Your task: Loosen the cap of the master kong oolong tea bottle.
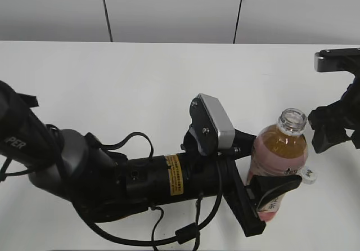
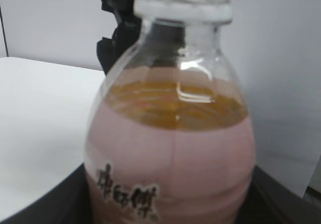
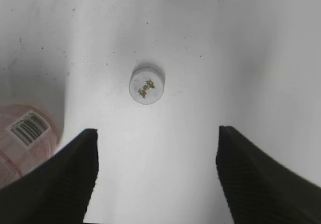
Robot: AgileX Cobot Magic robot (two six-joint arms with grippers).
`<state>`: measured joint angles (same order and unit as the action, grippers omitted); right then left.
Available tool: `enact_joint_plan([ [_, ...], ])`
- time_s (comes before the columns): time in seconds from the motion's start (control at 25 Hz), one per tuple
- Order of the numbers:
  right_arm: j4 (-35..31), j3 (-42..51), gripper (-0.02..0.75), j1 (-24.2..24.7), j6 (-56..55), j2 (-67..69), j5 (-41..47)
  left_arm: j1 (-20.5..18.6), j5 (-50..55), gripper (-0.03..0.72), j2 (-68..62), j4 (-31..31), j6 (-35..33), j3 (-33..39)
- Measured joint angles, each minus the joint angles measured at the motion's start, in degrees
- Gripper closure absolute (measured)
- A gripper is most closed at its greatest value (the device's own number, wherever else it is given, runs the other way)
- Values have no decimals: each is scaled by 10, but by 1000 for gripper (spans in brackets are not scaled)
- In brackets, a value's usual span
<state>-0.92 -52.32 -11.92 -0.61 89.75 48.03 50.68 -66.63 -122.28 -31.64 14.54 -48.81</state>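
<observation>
Left gripper (image 1: 270,197) clamped on the lower body of the master kong oolong tea bottle (image 1: 279,149), bottle upright near the table's (image 1: 112,88) right edge, toward the front. Bottle mouth is open, no cap on it. Right gripper (image 1: 332,130) spread wide, holding nothing, raised just right of the bottle neck. Cap (image 3: 146,85) lies flat on the table below the right gripper, beside the bottle base, gold-brown mark up
</observation>
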Motion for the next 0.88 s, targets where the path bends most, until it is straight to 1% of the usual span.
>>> enact_joint_plan([
  [0.36, 0, 0, 183, 0, 0, -4, 5, -39, -1, 263, 0, 1, 0, 0],
  [0.88, 0, 0, 183, 0, 0, -4, 7, -41, -1, 263, 0, 1, 0, 0],
])
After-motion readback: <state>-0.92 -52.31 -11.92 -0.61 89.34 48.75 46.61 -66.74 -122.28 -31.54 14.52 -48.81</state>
